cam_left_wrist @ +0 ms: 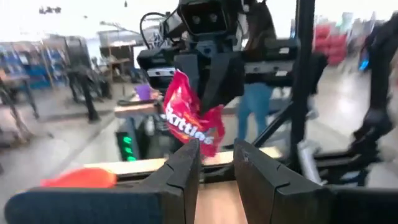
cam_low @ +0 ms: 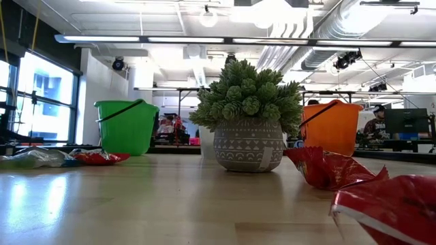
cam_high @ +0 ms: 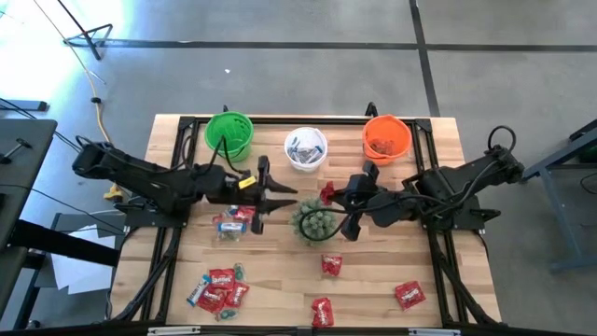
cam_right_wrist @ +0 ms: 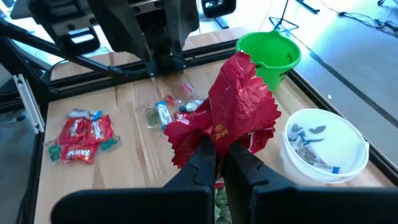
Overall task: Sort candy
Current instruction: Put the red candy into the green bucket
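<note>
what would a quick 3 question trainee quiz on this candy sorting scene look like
1. True or false: the right gripper is shut on a red candy.
2. Which cup holds light wrapped sweets: green, white or orange?
3. What stands mid-table between the two grippers?

Key:
1. True.
2. White.
3. The potted spiky green plant.

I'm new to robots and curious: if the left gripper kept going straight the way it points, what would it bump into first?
Probably the red candy that the right gripper holds up; the left gripper points right at it in its wrist view. Depth is hard to judge.
</note>
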